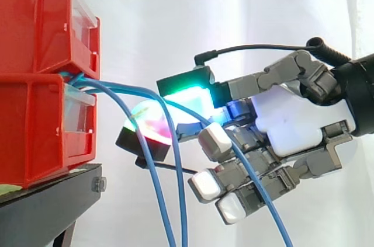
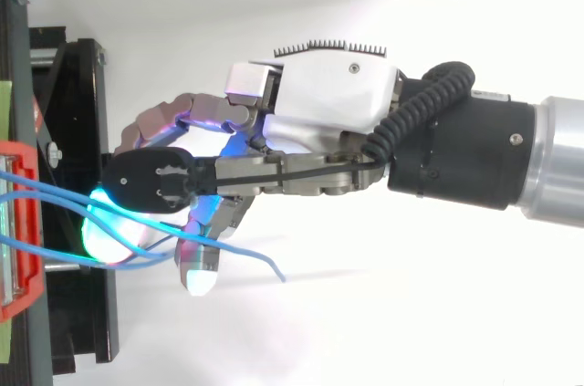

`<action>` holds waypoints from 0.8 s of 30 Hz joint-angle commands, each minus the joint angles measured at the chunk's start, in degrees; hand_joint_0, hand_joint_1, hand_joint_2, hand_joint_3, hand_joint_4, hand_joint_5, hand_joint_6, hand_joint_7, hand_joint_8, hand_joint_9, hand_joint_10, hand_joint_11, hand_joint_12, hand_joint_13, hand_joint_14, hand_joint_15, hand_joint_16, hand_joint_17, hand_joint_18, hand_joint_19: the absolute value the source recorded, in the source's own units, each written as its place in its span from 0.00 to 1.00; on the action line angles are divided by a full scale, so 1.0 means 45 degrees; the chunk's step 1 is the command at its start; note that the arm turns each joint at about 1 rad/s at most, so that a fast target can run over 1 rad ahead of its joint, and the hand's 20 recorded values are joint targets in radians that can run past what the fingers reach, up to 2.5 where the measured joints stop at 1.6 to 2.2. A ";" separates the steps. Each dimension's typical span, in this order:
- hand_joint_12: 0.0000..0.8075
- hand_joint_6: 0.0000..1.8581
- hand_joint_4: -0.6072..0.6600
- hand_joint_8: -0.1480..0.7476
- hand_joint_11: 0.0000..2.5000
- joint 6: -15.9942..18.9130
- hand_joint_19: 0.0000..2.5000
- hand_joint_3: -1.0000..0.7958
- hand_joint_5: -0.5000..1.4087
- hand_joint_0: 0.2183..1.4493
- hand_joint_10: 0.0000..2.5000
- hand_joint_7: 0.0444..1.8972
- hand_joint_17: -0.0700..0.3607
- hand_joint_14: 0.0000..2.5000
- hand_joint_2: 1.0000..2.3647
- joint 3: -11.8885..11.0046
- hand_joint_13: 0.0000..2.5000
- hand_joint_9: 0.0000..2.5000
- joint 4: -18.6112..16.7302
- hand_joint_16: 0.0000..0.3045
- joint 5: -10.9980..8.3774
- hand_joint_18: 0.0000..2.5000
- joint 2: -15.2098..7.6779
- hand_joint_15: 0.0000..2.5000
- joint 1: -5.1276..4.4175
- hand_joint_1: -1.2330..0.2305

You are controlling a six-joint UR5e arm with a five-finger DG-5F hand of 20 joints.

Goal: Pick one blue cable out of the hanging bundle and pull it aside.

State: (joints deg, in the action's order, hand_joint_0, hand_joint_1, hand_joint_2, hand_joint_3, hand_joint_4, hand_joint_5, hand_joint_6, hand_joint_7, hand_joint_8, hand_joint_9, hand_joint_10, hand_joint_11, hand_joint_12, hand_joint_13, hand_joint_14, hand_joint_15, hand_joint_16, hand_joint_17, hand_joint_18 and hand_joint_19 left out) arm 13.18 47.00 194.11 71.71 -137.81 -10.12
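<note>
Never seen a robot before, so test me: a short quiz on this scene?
1. Choose: the thin blue cables emerge from A) stacked red plastic bins, B) a metal drawer, C) a ceiling hook.
2. True or false: the grey robot hand touches no cable.
3. Fill in: in the side view, ___ blue strands reach the bottom edge.
Key: 1 A; 2 false, it pinches one thin blue cable; 3 three.
</note>
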 commanded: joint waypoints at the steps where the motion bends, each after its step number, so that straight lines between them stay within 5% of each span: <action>1: 0.38 0.45 0.47 0.46 0.22 0.0000 0.20 0.28 0.22 0.21 0.01 0.48 0.43 0.01 0.00 0.0025 0.39 0.48 -0.0011 0.17 -0.0018 0.31 0.0000 0.21 -0.0017 0.55; 10: 0.39 0.45 0.48 0.48 0.22 0.0020 0.19 0.28 0.22 0.19 0.01 0.48 0.45 0.01 0.00 -0.0014 0.39 0.49 0.0028 0.18 -0.0018 0.33 0.0020 0.20 0.0003 0.57; 18: 0.42 0.44 0.49 0.49 0.22 -0.0019 0.17 0.28 0.22 0.14 0.01 0.47 0.49 0.01 0.00 0.0143 0.41 0.50 0.0556 0.20 -0.0038 0.35 0.0684 0.19 0.0042 0.62; 24: 0.43 0.45 0.50 0.51 0.22 -0.0039 0.17 0.28 0.22 0.13 0.01 0.47 0.49 0.01 0.00 0.0436 0.41 0.50 0.1063 0.21 0.0001 0.35 0.1055 0.20 0.0042 0.54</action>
State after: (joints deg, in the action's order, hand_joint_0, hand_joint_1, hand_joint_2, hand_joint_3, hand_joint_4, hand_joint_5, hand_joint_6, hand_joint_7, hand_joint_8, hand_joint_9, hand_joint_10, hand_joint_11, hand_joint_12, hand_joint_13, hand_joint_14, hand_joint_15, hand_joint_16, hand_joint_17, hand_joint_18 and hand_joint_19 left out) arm 13.02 48.40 198.12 71.69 -133.71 -9.91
